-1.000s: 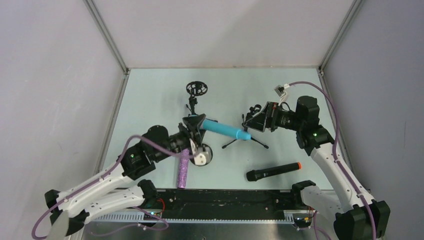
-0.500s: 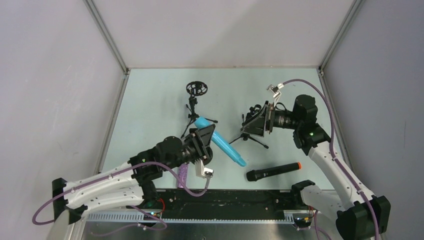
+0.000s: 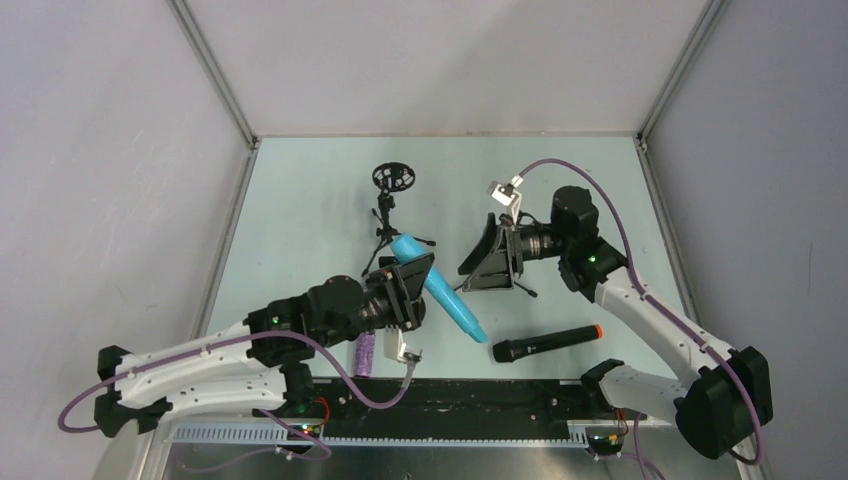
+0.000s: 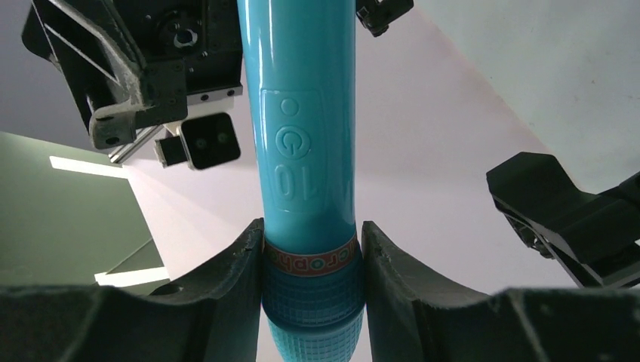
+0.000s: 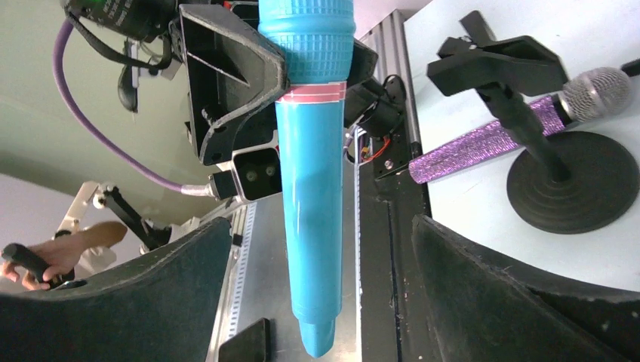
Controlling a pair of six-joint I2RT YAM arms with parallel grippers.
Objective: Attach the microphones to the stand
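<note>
My left gripper [image 3: 412,285] is shut on the grid-textured head of the light cyan-blue microphone [image 3: 445,298] and holds it above the table, tail pointing near-right. In the left wrist view the fingers [image 4: 226,279] clamp the head of this microphone [image 4: 306,136]. My right gripper [image 3: 482,262] is open and faces it. In the right wrist view the cyan microphone [image 5: 309,188] hangs between its spread fingers, untouched. The black microphone [image 3: 545,343] with the orange ring lies on the table. The purple glitter microphone [image 3: 365,352] lies partly under the left arm, beside a round-base stand [image 5: 573,188] with a clip.
A tall tripod stand with a round ring mount [image 3: 393,178] stands behind the left gripper. Legs of another small tripod [image 3: 522,287] show under the right gripper. A black rail [image 3: 450,395] runs along the near edge. Grey walls enclose the table.
The left arm pulled back and swung the cyan microphone from lying across to pointing near-right. The right gripper moved left toward it and turned to face it.
</note>
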